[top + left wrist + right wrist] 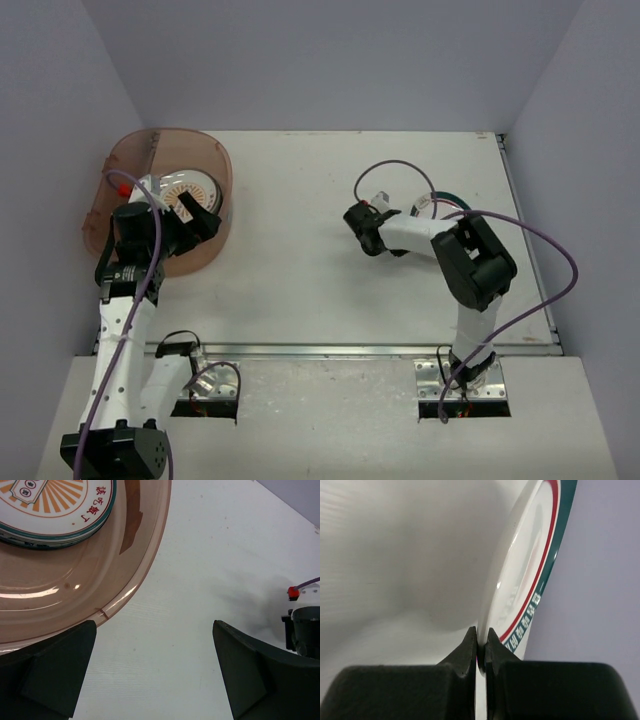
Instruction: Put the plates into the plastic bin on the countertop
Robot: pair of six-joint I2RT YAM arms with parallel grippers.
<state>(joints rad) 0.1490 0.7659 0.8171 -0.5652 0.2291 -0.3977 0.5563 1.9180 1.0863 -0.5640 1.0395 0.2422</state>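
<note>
My right end effector (481, 647) was clamped on the thin rim of a red-and-teal-edged plate (520, 580) standing tilted just ahead of it, probably for carrying to the bin (125, 580), whose near wall lay ahead of my left end effector (152, 672), spread apart and empty, an orange sunburst plate (50, 510) already inside

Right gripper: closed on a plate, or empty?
Closed on a plate. In the right wrist view the right gripper has its jaws nearly together, pinching the thin rim of the red-and-teal-rimmed plate.
</note>
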